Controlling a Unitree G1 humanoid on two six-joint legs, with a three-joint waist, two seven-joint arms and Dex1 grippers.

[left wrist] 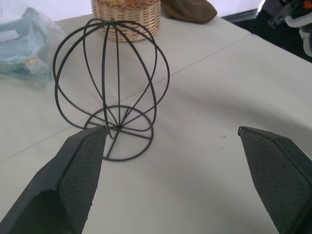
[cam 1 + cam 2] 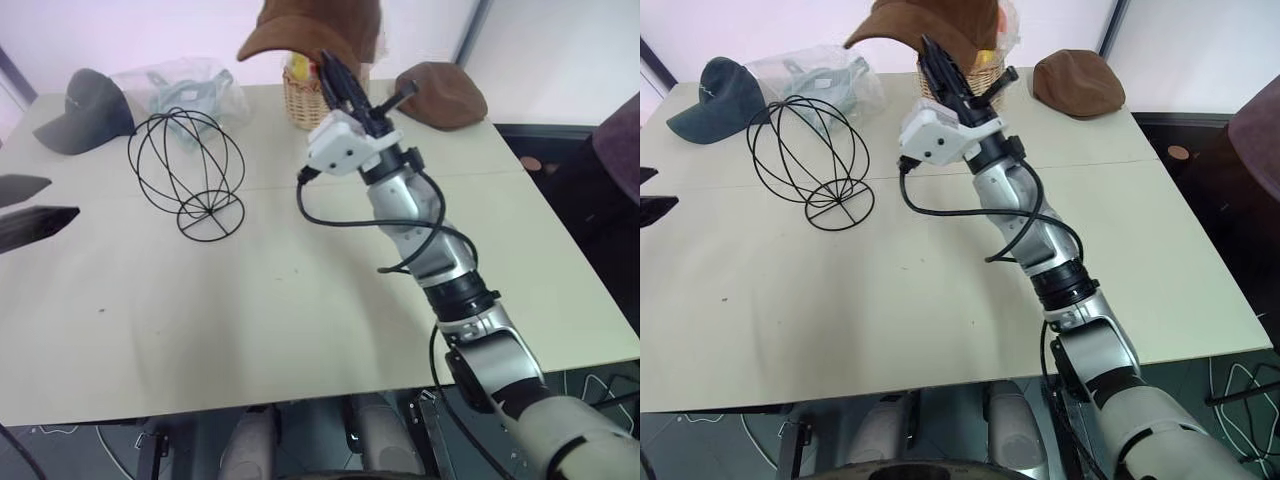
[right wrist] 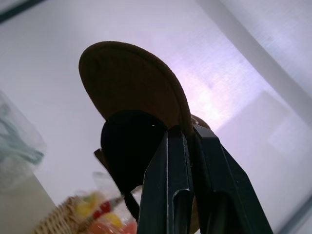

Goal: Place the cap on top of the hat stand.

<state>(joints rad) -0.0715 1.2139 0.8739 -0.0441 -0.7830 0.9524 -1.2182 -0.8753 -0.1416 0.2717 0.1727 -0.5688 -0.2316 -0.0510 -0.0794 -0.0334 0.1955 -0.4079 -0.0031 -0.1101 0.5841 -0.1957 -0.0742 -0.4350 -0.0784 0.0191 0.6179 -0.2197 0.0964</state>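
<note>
On the pale table [image 2: 300, 330] the hat stand [image 2: 187, 175] sits bare. We see the right gripper [image 2: 335, 75] pinching the brown cap [image 2: 315, 28] aloft above the wicker basket [image 2: 303, 98]; the left gripper [image 1: 170, 161] waits spread wide near the stand.

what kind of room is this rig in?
Likely a lab or office test setup: a plain white table staged with props, a wire hat stand, spare caps and a wicker basket, with loose cables on the floor.

My right gripper [image 2: 335, 75] lifts the cap [image 2: 310, 28] above the basket [image 2: 303, 98], with the hat stand [image 2: 187, 173] on the table [image 2: 300, 300] to its left.
</note>
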